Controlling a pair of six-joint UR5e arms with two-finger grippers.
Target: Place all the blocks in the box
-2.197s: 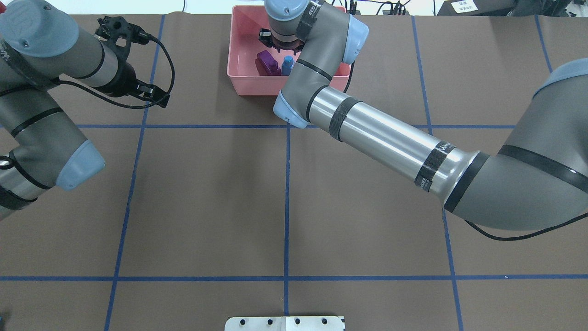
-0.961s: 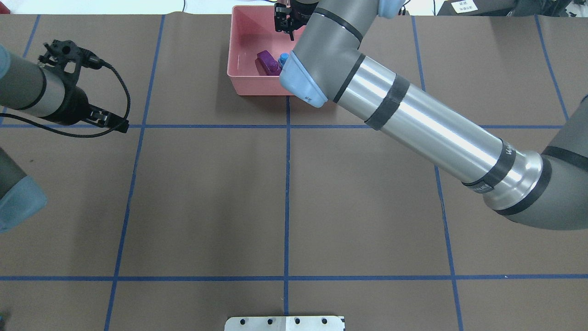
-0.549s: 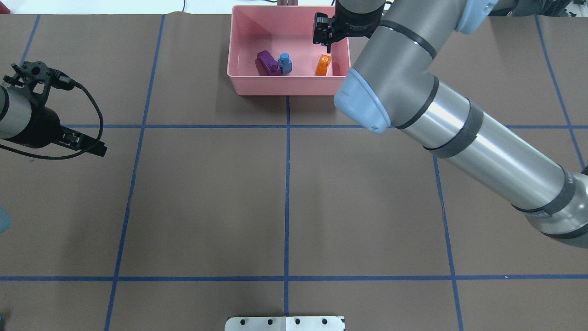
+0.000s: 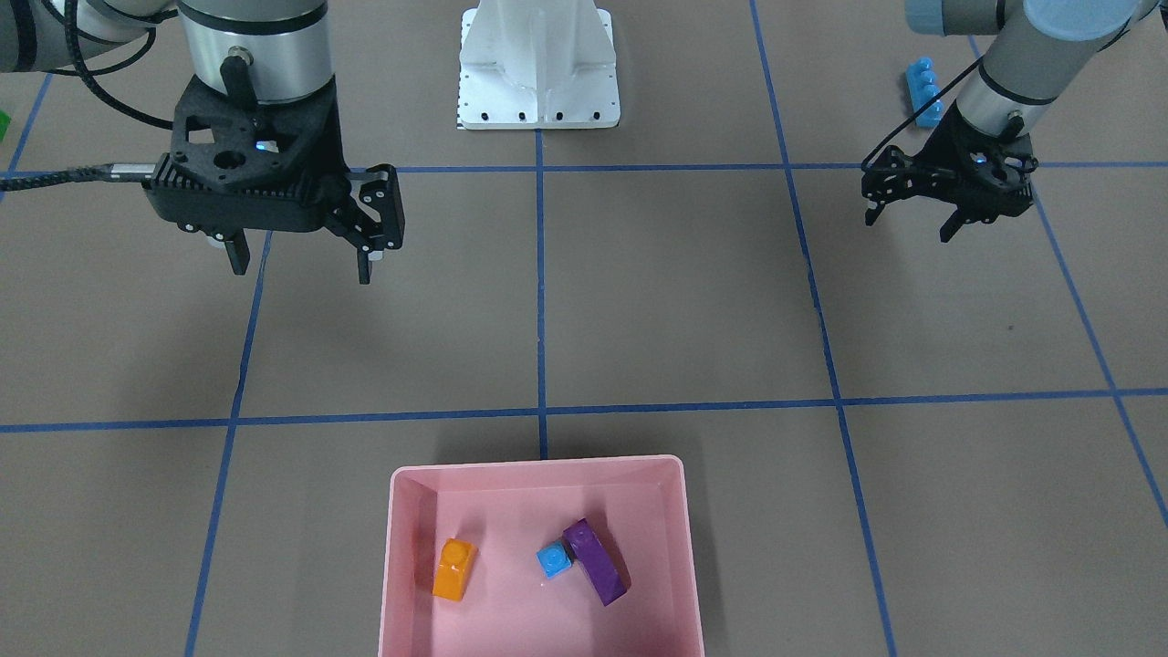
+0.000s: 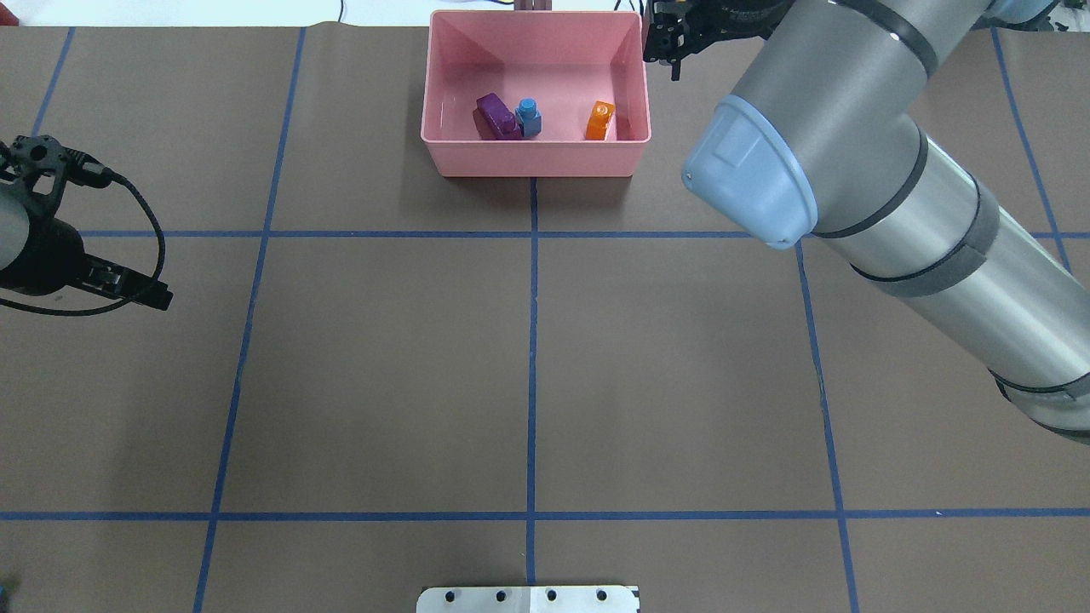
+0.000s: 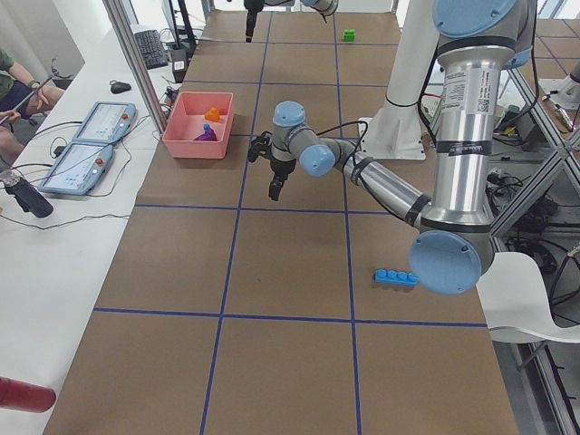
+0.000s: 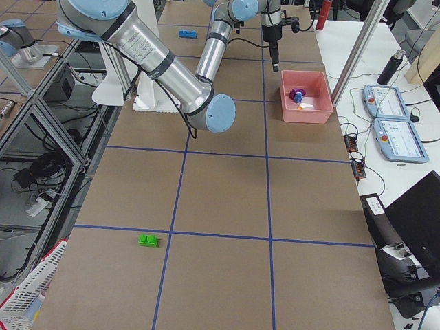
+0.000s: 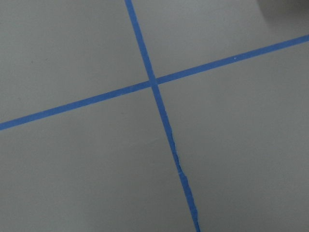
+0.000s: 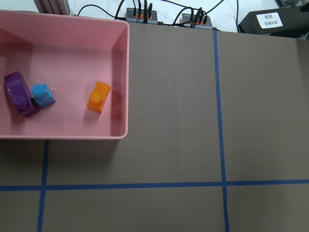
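Right gripper (image 4: 301, 260) hangs wide open, empty, at 10 o'clock in front-facing view; left gripper (image 4: 912, 222) likewise spread, holding nothing, at 2 o'clock. Large shallow pink plastic box (image 4: 537, 462) at 6 o'clock holds orange studded brick (image 4: 453, 568), small blue cube (image 4: 554, 559), purple brick (image 4: 595, 561) touching cube. Long four-stud blue brick (image 4: 923, 91) lies on table (image 4: 639, 301) at left gripper's 12 o'clock; green two-stud brick (image 7: 148, 240) far off at table's right end. Risks: off-centre pinch lets long brick swing loose; arms converging over box may clash; drop onto bricks could bounce one out.
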